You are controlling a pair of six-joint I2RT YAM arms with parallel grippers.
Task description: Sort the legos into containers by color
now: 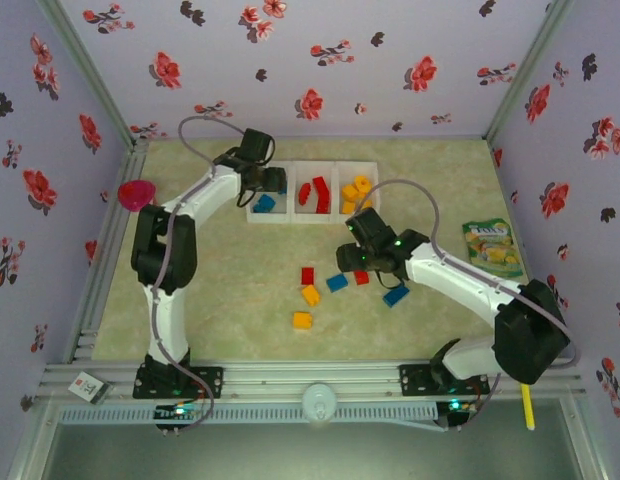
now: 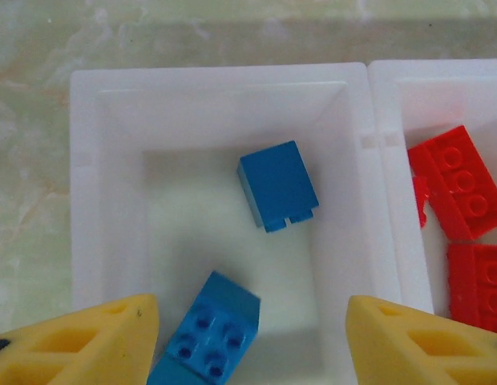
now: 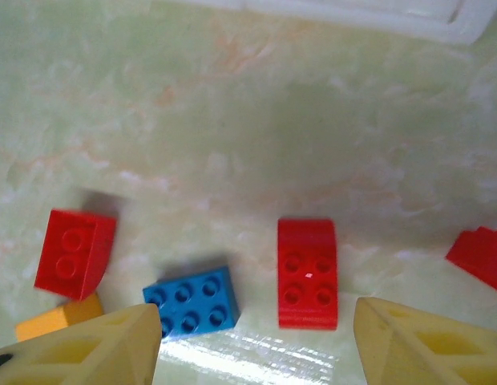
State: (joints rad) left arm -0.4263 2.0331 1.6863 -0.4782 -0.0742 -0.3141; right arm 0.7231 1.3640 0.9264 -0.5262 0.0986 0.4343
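At the far left a pink bowl-like object (image 1: 136, 193) sits off the work area, playing no part in the sorting. The left gripper (image 2: 250, 337) hangs over the blue bin (image 2: 88, 200), its fingers spread wide. One blue brick (image 2: 208, 333) lies studs-up on the bin floor close beside the left finger, pinched by nothing; a second blue brick (image 2: 277, 186) rests nearer the far wall. The arm is there, I judge, because this bin takes the blues.

Next door the red bin (image 2: 393, 88) holds several red bricks (image 2: 465, 180), and the yellow bin (image 1: 358, 166) beyond it holds yellow bricks (image 1: 356, 192), so the colours already have their places.

Mid-table, the unsorted pieces lie scattered: a red two-stud brick (image 3: 74, 250), a yellow brick corner (image 3: 60, 319), a blue six-stud brick (image 3: 191, 301) and a red four-stud brick (image 3: 308, 273). The right gripper (image 3: 256, 325) hovers low above them, fingers apart and gripping nothing, with the red four-stud brick roughly between them, likely the next pick.

Further right a snack bag (image 1: 492, 247) lies apart from the sorting
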